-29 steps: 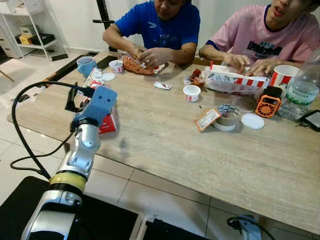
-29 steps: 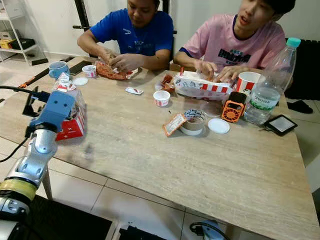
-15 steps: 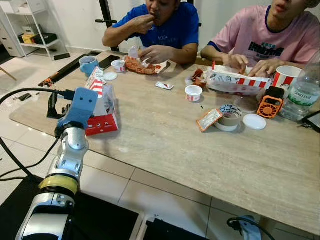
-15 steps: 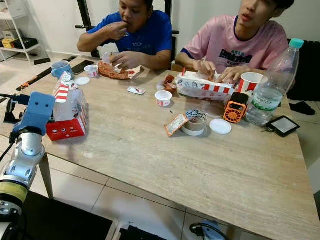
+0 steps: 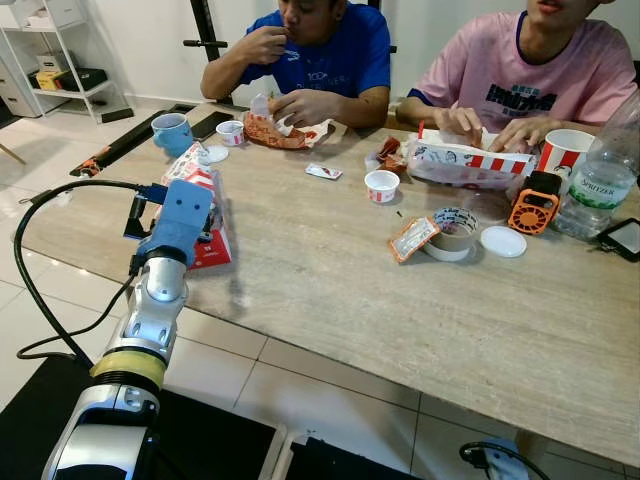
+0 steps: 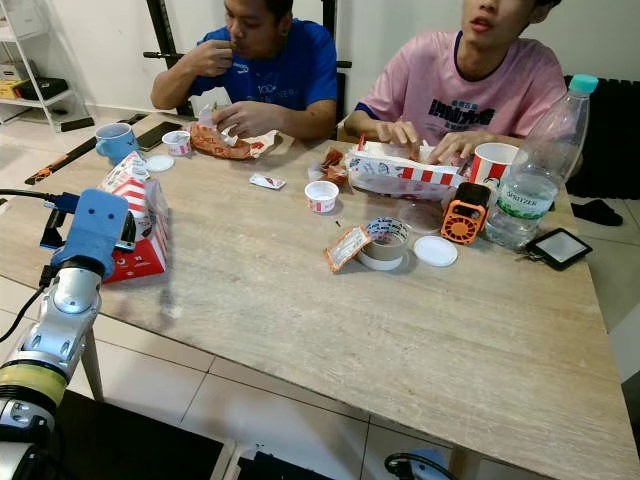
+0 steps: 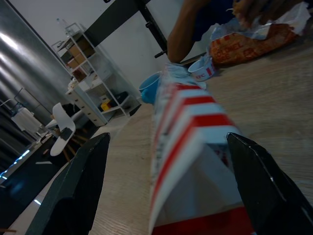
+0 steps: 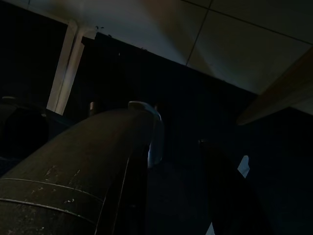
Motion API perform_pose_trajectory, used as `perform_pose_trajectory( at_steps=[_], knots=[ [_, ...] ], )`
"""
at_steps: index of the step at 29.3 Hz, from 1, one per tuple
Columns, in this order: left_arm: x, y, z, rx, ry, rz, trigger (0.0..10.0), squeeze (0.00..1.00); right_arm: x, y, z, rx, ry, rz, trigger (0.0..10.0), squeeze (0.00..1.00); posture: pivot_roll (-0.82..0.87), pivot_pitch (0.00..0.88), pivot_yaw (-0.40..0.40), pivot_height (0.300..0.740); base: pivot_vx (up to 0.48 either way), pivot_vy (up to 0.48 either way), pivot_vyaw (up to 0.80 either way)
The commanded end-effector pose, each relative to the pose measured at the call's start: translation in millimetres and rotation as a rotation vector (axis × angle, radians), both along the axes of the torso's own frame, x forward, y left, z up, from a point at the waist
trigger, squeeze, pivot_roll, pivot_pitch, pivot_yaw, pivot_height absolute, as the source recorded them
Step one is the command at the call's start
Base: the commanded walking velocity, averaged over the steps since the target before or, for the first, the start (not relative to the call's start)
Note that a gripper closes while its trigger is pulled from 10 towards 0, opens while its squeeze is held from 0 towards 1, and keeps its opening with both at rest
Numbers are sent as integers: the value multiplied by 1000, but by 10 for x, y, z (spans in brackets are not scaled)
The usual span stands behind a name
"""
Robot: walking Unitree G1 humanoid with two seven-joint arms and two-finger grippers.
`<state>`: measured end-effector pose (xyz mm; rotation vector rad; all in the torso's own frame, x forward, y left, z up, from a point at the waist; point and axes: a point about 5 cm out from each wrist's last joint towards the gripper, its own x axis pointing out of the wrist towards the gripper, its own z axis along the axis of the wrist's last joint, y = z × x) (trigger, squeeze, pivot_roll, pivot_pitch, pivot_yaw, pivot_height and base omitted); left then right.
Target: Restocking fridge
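left gripper (image 7: 166,196) raised forward, fingers spread wide; right arm hangs idle.

2 people (image 5: 325,45) | 2 red-white cartons (image 5: 205,215) | 2 sauce tubs (image 5: 382,185) | 1 blue mug (image 5: 172,130) | 1 water bottle (image 5: 602,175) | 1 tape roll (image 5: 455,232)

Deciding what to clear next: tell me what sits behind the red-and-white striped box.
Behind the striped box sit a blue mug, a white lid and a small cup. The box hides the tabletop directly behind it.

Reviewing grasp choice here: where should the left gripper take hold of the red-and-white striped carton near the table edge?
Likely across the red-and-white carton's peaked upper part, coming level from the table's near edge. The left gripper already straddles it with open fingers, and the top narrows to a ridge.
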<state>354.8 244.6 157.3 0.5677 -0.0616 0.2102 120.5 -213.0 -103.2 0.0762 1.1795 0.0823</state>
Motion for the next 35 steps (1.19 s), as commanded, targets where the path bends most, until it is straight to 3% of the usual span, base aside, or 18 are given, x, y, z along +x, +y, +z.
perform_pose_trajectory(
  at_steps=[1, 12, 14, 20, 27, 35],
  knots=[
    [1, -51, -37, 8, 18, -20, 10000, 0, 4, -6, 3, 1, -9, -3, 10000, 0, -24, 36, 46, 740, 0, 0, 0],
    [-20, 101, -108, 50, 67, 2, 10000, 0, -6, -25, 5, -1, -9, 0, 10000, 0, -29, 60, 42, 740, 0, 0, 0],
    [-8, 198, -83, 67, 79, 24, 10000, 0, -49, -42, -3, -3, -2, 2, 10000, 0, -38, 82, 41, 740, 0, 0, 0],
    [16, 269, -44, 86, 86, 39, 10000, 0, -134, -84, -15, -7, 11, 2, 10000, 0, -56, 111, 41, 740, 0, 0, 0],
    [124, 285, 219, 131, 13, 33, 10000, 0, -251, -174, -22, -22, 30, 4, 10000, 0, -78, 141, 35, 740, 0, 0, 0],
    [185, 276, 357, 159, -27, 26, 10000, 0, -210, -188, -7, -22, 15, 10, 10000, 0, -85, 158, 36, 740, 0, 0, 0]
  ],
)
